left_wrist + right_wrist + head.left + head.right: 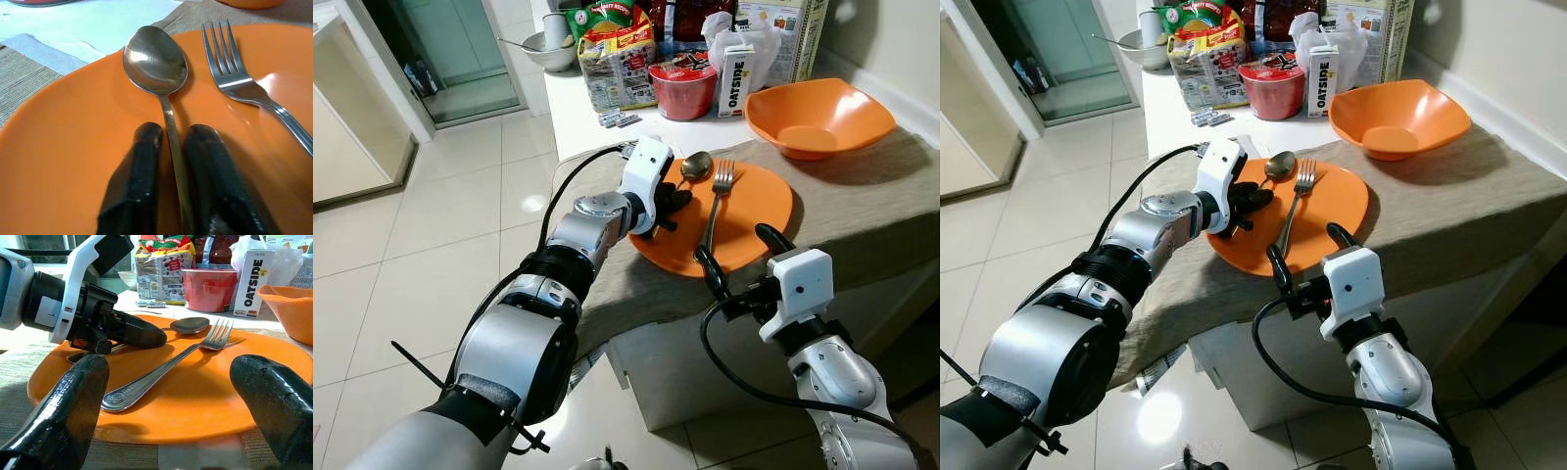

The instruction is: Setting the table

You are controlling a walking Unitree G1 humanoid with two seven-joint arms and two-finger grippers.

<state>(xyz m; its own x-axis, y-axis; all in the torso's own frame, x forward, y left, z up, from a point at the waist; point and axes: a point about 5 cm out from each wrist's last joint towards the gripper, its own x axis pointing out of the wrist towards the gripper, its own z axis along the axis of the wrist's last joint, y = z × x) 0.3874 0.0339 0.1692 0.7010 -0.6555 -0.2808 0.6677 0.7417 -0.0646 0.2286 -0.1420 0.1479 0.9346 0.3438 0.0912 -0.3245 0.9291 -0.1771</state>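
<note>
Spoon (pixel 161 83) handle lying between left gripper (pixel 674 204) fingers on orange plate (pixel 759 211), bowl pointing away. Fork (pixel 717 206) laid parallel just beside, handle toward right gripper (pixel 736 257), held wide open, empty.

We see an orange plate (pixel 754 220) bearing a silver spoon (pixel 695 164) and a silver fork (pixel 720 191). A matching orange bowl (pixel 818 117) stands on a grey-brown woven cloth (pixel 862 201) over the white bench (pixel 582 122). We note black fingers (pixel 142 181) on white-cased wrists and silver arms. Behind, a red tub (pixel 682 90), a white carton (pixel 736 80) lettered in black, and a green, red and yellow packet (pixel 617 54). The floor (pixel 431 255) is pale glossy tile.
</note>
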